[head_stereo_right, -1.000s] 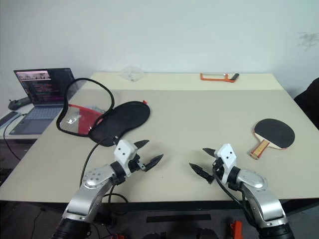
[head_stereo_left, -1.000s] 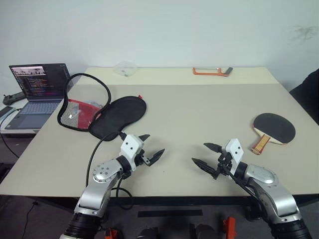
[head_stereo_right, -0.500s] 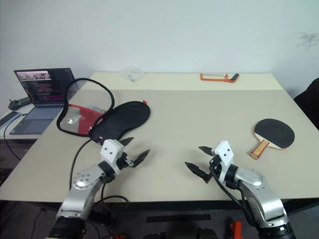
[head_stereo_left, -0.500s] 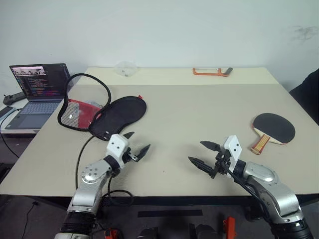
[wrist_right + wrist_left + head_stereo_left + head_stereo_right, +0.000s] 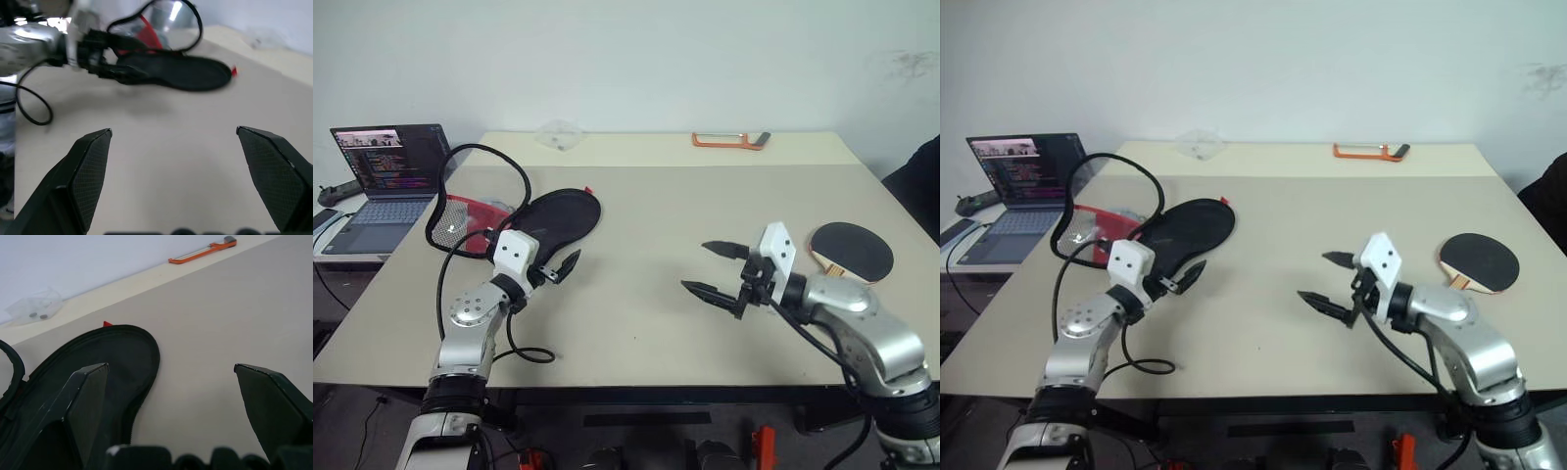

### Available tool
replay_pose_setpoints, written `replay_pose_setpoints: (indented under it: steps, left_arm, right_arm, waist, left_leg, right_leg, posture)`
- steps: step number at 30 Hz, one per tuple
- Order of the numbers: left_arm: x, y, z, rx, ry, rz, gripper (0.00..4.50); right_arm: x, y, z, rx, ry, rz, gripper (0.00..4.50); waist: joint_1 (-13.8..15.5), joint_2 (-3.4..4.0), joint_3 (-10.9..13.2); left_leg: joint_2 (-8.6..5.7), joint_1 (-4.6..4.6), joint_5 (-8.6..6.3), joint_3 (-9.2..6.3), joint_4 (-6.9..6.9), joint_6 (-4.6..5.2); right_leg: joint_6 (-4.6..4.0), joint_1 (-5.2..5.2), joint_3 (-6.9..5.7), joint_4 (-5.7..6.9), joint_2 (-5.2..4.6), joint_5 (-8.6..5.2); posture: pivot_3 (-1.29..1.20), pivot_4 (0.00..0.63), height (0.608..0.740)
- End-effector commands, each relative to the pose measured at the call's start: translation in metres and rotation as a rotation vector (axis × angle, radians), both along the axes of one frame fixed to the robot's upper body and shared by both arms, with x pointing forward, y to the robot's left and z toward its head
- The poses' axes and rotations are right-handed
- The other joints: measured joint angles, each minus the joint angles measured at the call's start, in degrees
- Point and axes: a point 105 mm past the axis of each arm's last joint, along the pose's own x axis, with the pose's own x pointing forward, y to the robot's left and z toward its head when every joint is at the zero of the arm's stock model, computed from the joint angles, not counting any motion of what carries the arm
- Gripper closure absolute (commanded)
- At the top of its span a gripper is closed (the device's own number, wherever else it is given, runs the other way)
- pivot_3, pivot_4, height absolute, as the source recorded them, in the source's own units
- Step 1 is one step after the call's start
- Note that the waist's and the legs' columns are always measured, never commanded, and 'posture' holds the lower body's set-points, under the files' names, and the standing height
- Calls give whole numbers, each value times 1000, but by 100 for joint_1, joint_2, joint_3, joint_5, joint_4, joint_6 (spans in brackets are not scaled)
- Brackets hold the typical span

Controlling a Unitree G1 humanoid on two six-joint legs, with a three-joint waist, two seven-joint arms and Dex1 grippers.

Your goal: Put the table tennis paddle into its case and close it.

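Observation:
The table tennis paddle (image 5: pixel 850 250) lies flat at the table's right side, black face up, its handle hidden behind my right wrist. The case (image 5: pixel 548 220) lies unzipped at the left, its black half flat on the table and its red mesh flap (image 5: pixel 465 220) propped up behind. My left gripper (image 5: pixel 563 264) hovers open just at the near edge of the black half (image 5: pixel 98 357), nothing between its fingers. My right gripper (image 5: pixel 695 266) is open and empty above mid-table, left of the paddle, pointing toward the case (image 5: pixel 181 71).
An open laptop (image 5: pixel 386 181) sits beyond the table's left edge. An orange-handled tool (image 5: pixel 729 141) and a clear plastic bag (image 5: pixel 558 134) lie along the far edge. A black cable (image 5: pixel 460 294) loops from my left arm over the table.
My left gripper has moved left and away from me, up to the case's near edge. My right gripper has risen off the table. Both stay open.

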Motion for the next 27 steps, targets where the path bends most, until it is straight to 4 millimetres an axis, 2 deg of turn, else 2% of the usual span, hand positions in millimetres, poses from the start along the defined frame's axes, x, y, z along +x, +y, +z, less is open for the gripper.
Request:
replay_pose_setpoints:
  steps: [1,5,10,17,21,25,27]
  left_arm:
    - [5,2,8,-4,-13,8,15]
    - [5,5,-2,25,34,12,15]
    - [3,27,-8,64,84,51,15]
    - [-8,58,-20,131,159,84,15]
    - [-7,60,-24,187,174,63,15]
    - [-2,80,-23,182,181,141,15]
    - [0,83,-28,187,197,151,15]
  right_arm:
    - [0,-1,17,13,-63,20,0]
    - [3,-2,15,11,-70,0,0]
    - [-1,0,8,12,-49,-5,0]
    - [-3,1,7,13,-49,-9,0]
    - [-3,3,9,18,-53,-7,0]
    - [-2,2,10,18,-58,-12,0]
    - [-2,1,10,17,-58,-14,0]
  waist:
    - [1,0,0]
    - [1,0,0]
    - [-3,0,0]
    - [-7,0,0]
    - [-2,0,0]
    - [-1,0,0]
    - [-4,-1,0]
  left_leg:
    - [0,-2,0,-2,0,0]
    - [-1,-4,0,-1,0,0]
    - [1,-3,0,-3,0,0]
    - [1,-3,0,-2,-1,1]
    - [0,-4,-1,-2,0,1]
    - [0,-4,-1,-4,0,1]
    - [0,-4,-1,-4,0,1]
  right_leg:
    - [0,-1,-1,-1,0,0]
    - [0,-3,2,-2,-2,0]
    - [0,-5,2,2,-2,0]
    - [-1,-6,3,3,-2,0]
    - [0,-6,3,2,-3,0]
    - [0,-6,0,3,-3,0]
    - [-1,-6,-1,3,-3,0]
  posture:
    - [0,150,740]
    - [0,150,740]
    - [0,150,740]
    - [0,150,740]
    - [0,150,740]
    - [0,150,740]
    - [0,150,740]
